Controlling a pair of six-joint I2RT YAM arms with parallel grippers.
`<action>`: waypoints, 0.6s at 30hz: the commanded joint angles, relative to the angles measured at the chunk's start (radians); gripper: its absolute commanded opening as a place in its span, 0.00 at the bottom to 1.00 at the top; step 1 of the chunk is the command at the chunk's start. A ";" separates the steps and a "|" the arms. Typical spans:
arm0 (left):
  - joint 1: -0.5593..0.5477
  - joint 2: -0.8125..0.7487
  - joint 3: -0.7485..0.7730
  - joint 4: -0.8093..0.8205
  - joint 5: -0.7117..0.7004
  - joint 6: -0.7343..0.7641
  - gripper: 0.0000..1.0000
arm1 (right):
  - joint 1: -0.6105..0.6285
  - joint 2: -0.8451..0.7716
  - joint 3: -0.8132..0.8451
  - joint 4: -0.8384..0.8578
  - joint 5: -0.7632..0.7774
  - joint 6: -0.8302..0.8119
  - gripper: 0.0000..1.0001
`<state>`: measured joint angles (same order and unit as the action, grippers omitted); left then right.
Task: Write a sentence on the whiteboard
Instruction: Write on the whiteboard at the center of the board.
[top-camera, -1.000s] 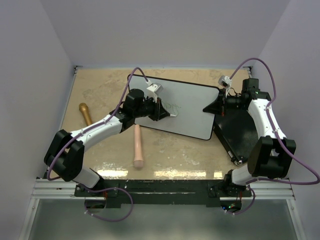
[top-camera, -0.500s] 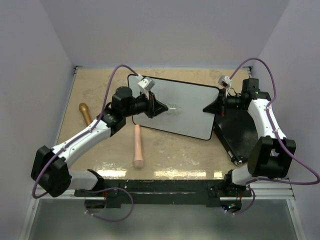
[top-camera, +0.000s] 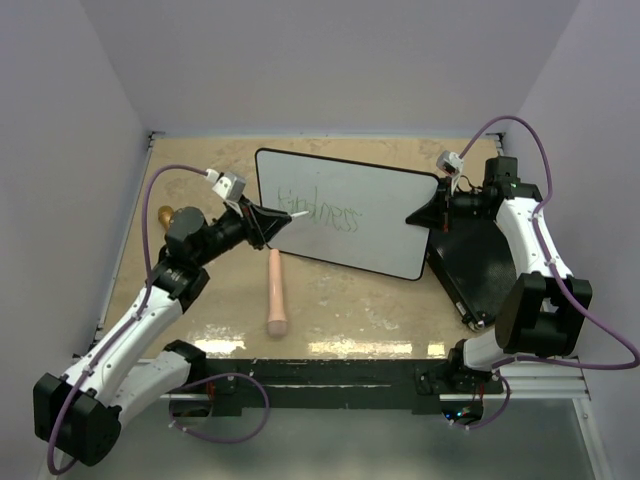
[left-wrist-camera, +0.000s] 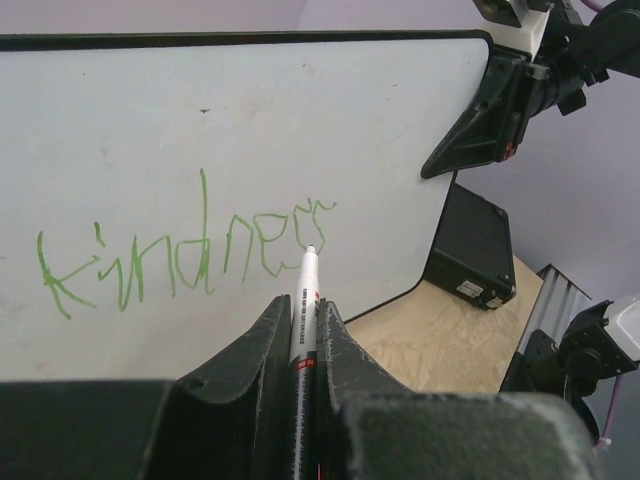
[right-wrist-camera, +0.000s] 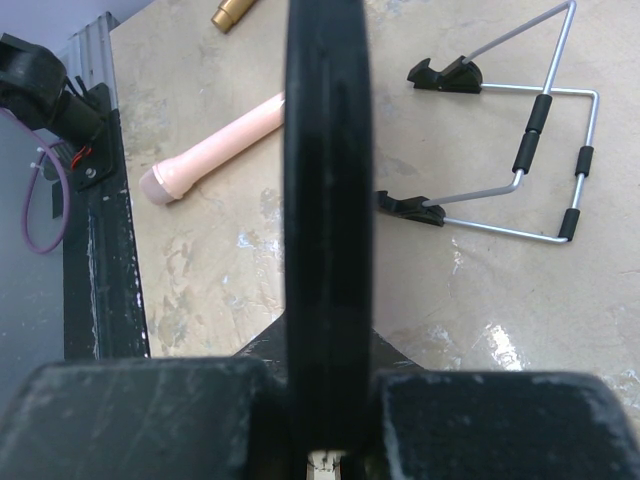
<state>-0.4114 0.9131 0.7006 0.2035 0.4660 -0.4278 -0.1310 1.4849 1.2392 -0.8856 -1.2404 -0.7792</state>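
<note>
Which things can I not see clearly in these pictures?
- Top view: the left arm covers most of the golden rounded object.
- Left wrist view: the angle hides whether the slim white marker, in the left gripper, touches the glossy white whiteboard.
- Right wrist view: the whiteboard, edge-on, shows no writing face.

The whiteboard (top-camera: 385, 238) was glossy white and smooth, its thin black rim a semi-gloss plastic, and the word (left-wrist-camera: 204, 250) on it was thin, matt green ink. Beneath the whiteboard, the table (top-camera: 340, 300) looked like polished beige stone, mottled and shiny. In front of the whiteboard's left end lay a smooth, matt pink plastic cylinder (top-camera: 275, 292), and left of the whiteboard a shiny brass-coloured metal piece (top-camera: 170, 226); right of it, a matt black case (top-camera: 480, 260). Near the whiteboard's edge, a stand (right-wrist-camera: 538, 112) was bright metal wire with black rubbery sleeves. The left gripper (left-wrist-camera: 305, 304) had scuffed matt black plastic fingers (left-wrist-camera: 262, 370), and the marker (left-wrist-camera: 307, 268) between them was smooth white plastic.
</note>
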 joint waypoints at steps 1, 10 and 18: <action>0.031 -0.032 -0.047 0.082 0.002 -0.034 0.00 | 0.005 -0.041 0.006 0.004 0.075 -0.028 0.00; 0.045 -0.108 -0.185 0.221 0.005 -0.095 0.00 | 0.005 -0.041 0.006 0.004 0.071 -0.035 0.00; -0.041 -0.114 -0.210 0.229 -0.033 -0.080 0.00 | -0.010 -0.044 0.011 0.002 0.065 -0.034 0.00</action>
<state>-0.3820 0.8082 0.5083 0.3553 0.4648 -0.5060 -0.1322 1.4834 1.2392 -0.8856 -1.2404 -0.7795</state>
